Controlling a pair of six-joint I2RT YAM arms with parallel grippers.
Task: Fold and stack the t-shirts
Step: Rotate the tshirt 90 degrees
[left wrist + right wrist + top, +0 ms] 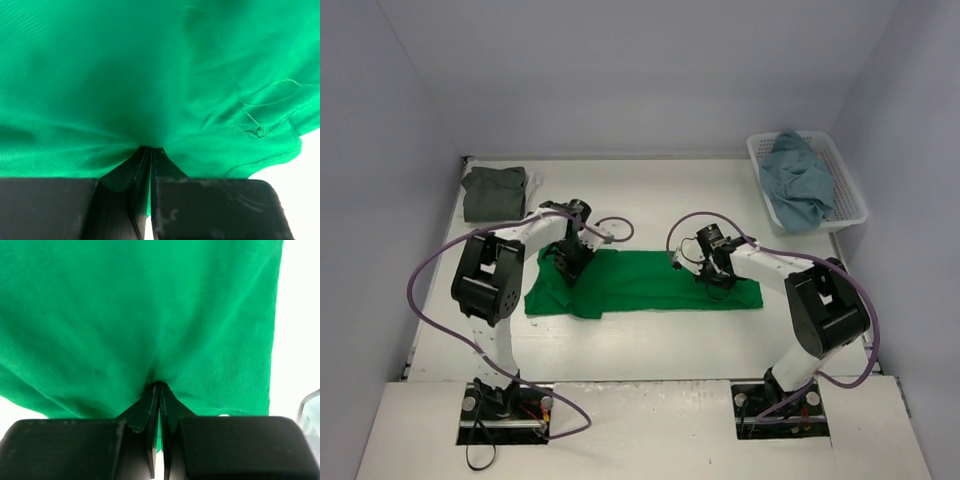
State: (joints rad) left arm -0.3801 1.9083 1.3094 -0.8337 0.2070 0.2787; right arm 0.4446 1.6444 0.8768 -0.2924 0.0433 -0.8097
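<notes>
The bright green t-shirt [650, 282] lies folded into a long band across the middle of the table. My left gripper [570, 262] is shut on the green cloth near the band's left end; in the left wrist view [150, 150] the cloth puckers at the closed tips. My right gripper [717, 278] is shut on the green cloth near the band's right end, and it also shows in the right wrist view [160, 386]. A folded dark olive-grey t-shirt [494, 192] lies at the back left. A dusty light blue t-shirt [798, 180] is bunched in the basket. The white t-shirt shows only at its edge, beside and under the dark olive-grey one.
The white slatted plastic basket [850, 185] stands at the back right corner. Purple cables loop from both arms over the table. The walls close in on the left, right and back.
</notes>
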